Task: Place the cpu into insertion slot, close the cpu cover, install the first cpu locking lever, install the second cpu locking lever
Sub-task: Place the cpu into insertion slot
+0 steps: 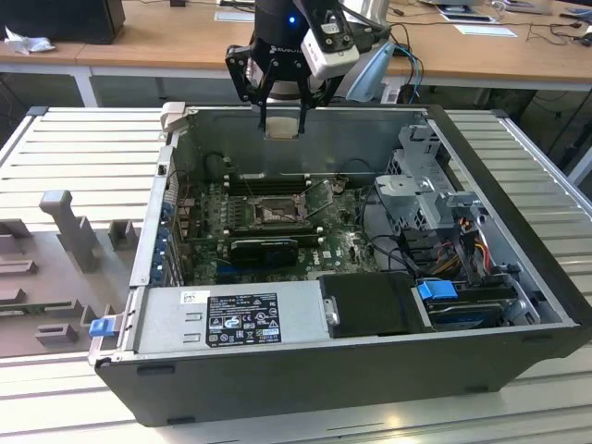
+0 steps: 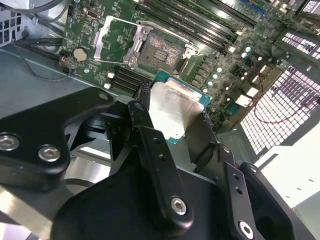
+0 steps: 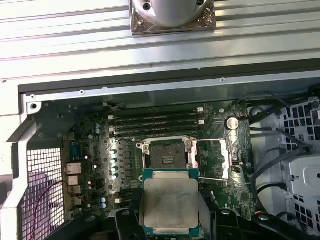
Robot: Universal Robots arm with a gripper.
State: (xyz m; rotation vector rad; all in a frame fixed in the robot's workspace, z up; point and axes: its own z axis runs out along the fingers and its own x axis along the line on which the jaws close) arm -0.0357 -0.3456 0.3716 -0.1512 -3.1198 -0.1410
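Note:
My gripper [image 1: 280, 124] hangs above the back wall of the open computer case, shut on the cpu [image 1: 280, 129], whose pale top faces the exterior camera. In both wrist views the cpu's [image 2: 172, 107] silver metal top [image 3: 170, 200] shows between the black fingers [image 2: 142, 97]. Below it on the green motherboard lies the insertion slot [image 1: 276, 214], a dark square socket [image 3: 167, 155] that stands uncovered [image 2: 161, 50]. The cpu cover [image 3: 212, 159] is swung open, resting beside the slot [image 2: 114, 40]. The cpu is well above the slot and apart from it.
Long black memory slots [image 3: 155, 122] run beside the socket. A power supply [image 1: 231, 319] and a black box [image 1: 370, 303] fill the case's near side, and a drive cage with cables [image 1: 435, 213] stands at the exterior view's right. Grey fixtures [image 1: 55, 250] lie outside the case.

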